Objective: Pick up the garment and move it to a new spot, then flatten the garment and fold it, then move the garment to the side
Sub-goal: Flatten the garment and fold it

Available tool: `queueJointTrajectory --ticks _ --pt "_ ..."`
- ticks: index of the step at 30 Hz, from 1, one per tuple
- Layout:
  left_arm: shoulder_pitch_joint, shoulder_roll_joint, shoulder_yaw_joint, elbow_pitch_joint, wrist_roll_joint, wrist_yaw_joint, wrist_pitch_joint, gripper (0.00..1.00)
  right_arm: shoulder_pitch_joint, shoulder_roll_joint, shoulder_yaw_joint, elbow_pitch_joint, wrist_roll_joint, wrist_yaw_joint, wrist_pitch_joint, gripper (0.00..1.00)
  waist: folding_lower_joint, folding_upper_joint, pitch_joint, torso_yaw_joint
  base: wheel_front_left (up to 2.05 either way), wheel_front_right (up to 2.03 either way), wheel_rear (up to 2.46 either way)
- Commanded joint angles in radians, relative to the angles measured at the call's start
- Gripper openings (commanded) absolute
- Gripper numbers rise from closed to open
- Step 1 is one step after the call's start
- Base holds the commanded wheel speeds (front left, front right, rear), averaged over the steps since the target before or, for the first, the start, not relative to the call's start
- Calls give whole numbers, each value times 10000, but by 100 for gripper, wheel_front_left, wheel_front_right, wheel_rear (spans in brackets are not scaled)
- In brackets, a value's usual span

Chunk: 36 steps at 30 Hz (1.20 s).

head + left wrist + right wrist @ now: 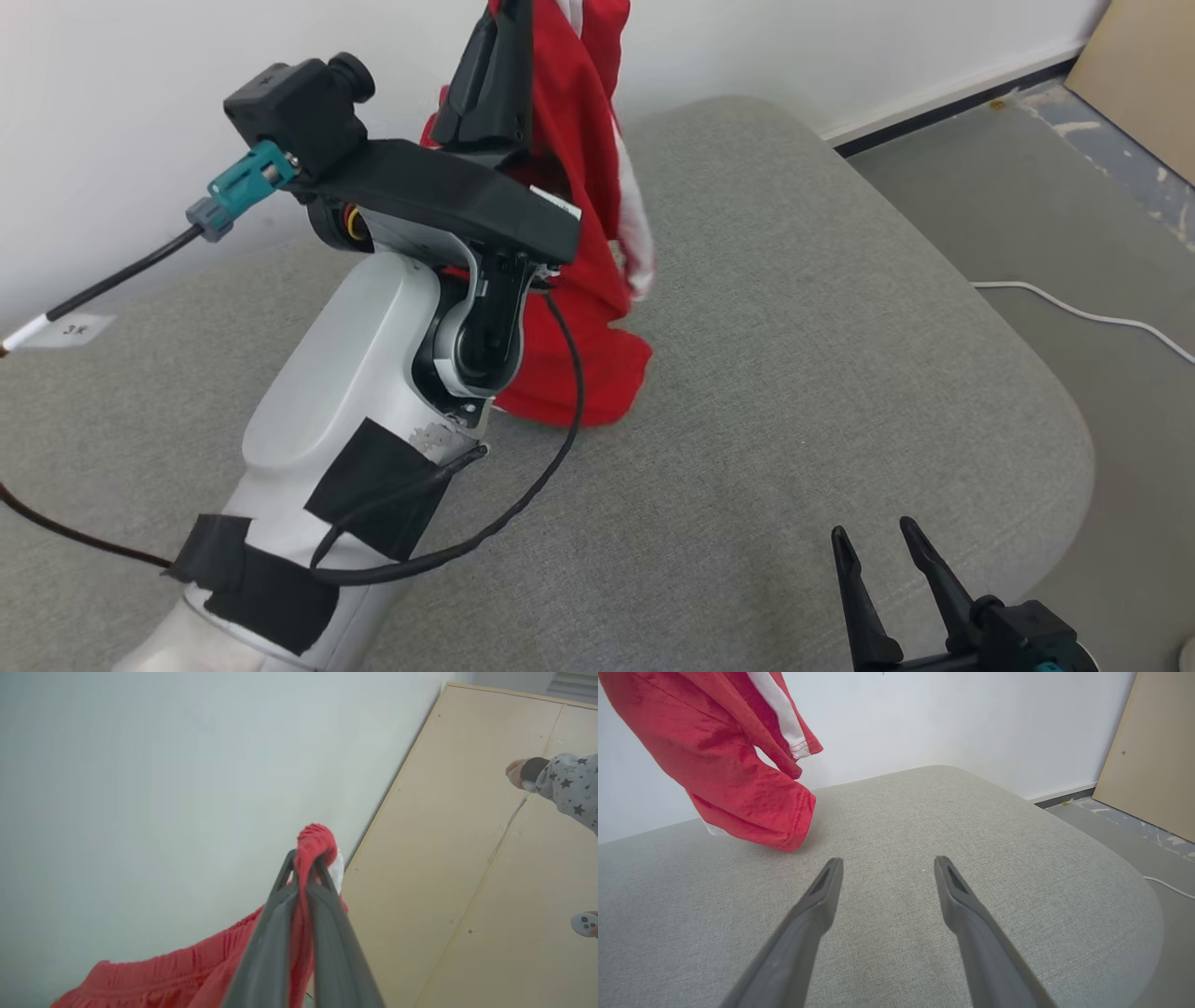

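a: what's happening on the left?

b: the left end effector (306, 861) is lifted high and clamped tight on a bunched bit of the garment (607, 364), right by its gathered, ribbed band. the rest hangs below in a limp column. its lowest hem is at the surface (794, 373) or just above it, i can't tell which.

a: what's the cloth like?

b: it's thin, red and slightly shiny, with a white stripe down one side and a stitched hem. it folds over itself easily. the stretchy band makes me think it's shorts.

a: so how should the move go?

b: it hangs from a single pinch, so i'd expect it to swing and twist. i'd carry it slowly toward the open middle. i'd also stay low enough that the hem lands first and the cloth trails out flat instead of piling up. i'd let go only once most of it is lying down.

a: and the surface?

b: it's grey woven padding with rounded corners. it looks soft and likely grips the cloth a little, which would help with spreading.

a: what about the right?

b: the right end effector (887, 861) sits low over the near right part. its fingers are spread wide and hold nothing, well apart from the garment. it's free to take a second corner for flattening.
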Motion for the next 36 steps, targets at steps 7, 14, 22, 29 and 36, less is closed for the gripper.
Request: queueJointTrajectory --ticks 7,14,22,29,36 --pt "1485 22 273 -400 140 978 -79 0 104 4 -122 -84 100 -24 -85 100 1 0 83 720 0 0 0" --pt "4802 5 1489 -772 941 972 -84 0 147 40 -315 -130 94 -24 -134 100 1 0 209 2046 0 0 0" --pt "8304 1 2644 -2055 1269 853 -86 0 190 27 -274 -246 33 -22 -10 100 1 0 -47 3297 0 0 0" --pt "9452 6 2258 -1691 899 1096 -86 9 315 -22 -251 -269 60 -24 69 100 1 0 -252 3592 0 0 0" --pt "9943 16 2486 -1435 1525 1208 -86 100 517 -113 -253 -304 120 -22 120 100 1 0 -582 3600 0 0 0"
